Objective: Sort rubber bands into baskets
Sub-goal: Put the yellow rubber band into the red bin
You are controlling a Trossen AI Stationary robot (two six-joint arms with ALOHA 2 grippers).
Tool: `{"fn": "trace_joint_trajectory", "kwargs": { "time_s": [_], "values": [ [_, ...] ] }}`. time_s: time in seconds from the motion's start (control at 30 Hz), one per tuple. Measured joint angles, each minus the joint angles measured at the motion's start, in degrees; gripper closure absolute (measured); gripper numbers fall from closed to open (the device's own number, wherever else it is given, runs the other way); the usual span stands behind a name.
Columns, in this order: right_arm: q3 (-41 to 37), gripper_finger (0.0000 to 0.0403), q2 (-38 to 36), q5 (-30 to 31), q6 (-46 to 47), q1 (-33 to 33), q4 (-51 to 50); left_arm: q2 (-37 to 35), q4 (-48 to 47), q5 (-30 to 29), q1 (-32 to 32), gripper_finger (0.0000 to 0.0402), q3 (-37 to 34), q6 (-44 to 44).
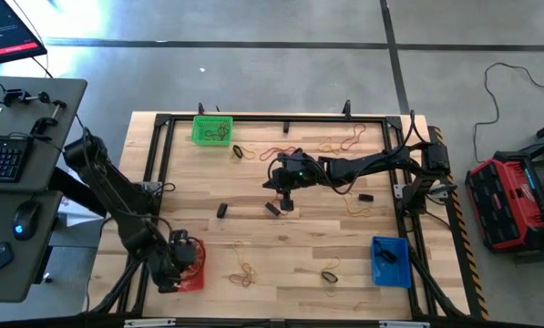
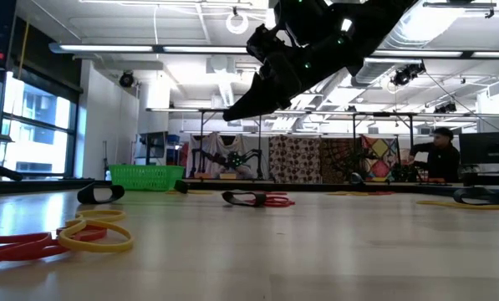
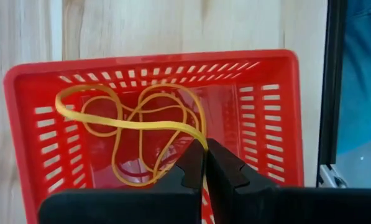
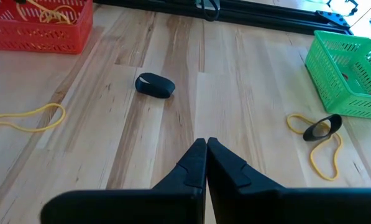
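The left gripper (image 3: 204,163), clamped on a yellow rubber band (image 3: 132,124), hangs directly over the red basket (image 3: 30,149) (the right gripper (image 4: 205,155), closed empty, waits mid-table).

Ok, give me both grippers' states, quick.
Left gripper: shut on a yellow rubber band, over the red basket.
Right gripper: shut, empty.

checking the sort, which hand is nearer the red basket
Left. The left hand hangs right over the red basket, shut on a yellow rubber band. The right hand is far off over the table's middle.
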Motion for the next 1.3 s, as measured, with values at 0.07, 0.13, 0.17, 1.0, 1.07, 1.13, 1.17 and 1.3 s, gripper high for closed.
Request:
{"fn": "trace_joint_trajectory", "kwargs": {
  "time_s": [0.07, 0.13, 0.17, 1.0, 1.07, 1.13, 1.17, 1.3],
  "values": [
    [0.00, 0.0403, 0.00, 0.00, -0.13, 0.00, 0.00, 0.46, 0.08, 0.01, 0.00, 0.0401, 0.00, 0.02],
    [0.00, 0.0403, 0.00, 0.01, -0.51, -0.01, 0.00, 0.83, 0.12, -0.10, 0.00, 0.0401, 0.00, 0.13],
    [0.00, 0.0403, 0.00, 0.00, -0.61, -0.02, 0.00, 1.01, 0.14, -0.14, 0.00, 0.0401, 0.00, 0.12],
    [0.00, 0.0403, 0.00, 0.02, -1.09, -0.02, -0.09, 7.02, 2.82, 5.90, 4.13, 0.0401, -4.27, 2.11],
    [0.00, 0.0403, 0.00, 0.02, -1.09, -0.02, -0.17, 7.00, 2.59, 5.98, 4.13, 0.0400, -4.31, 1.46],
    [0.00, 0.0403, 0.00, 0.02, -1.08, -0.02, -0.19, 6.91, 2.73, 6.13, 4.13, 0.0396, -4.16, 1.49],
    [0.00, 0.0403, 0.00, 0.02, -1.08, -0.02, -0.20, 6.91, 2.72, 6.14, 4.13, 0.0393, -3.98, 1.48],
    [0.00, 0.0403, 0.00, 0.02, -1.08, -0.02, -0.24, 6.91, 2.68, 7.22, 4.13, 0.0371, -3.04, 1.53]
  ]
}}
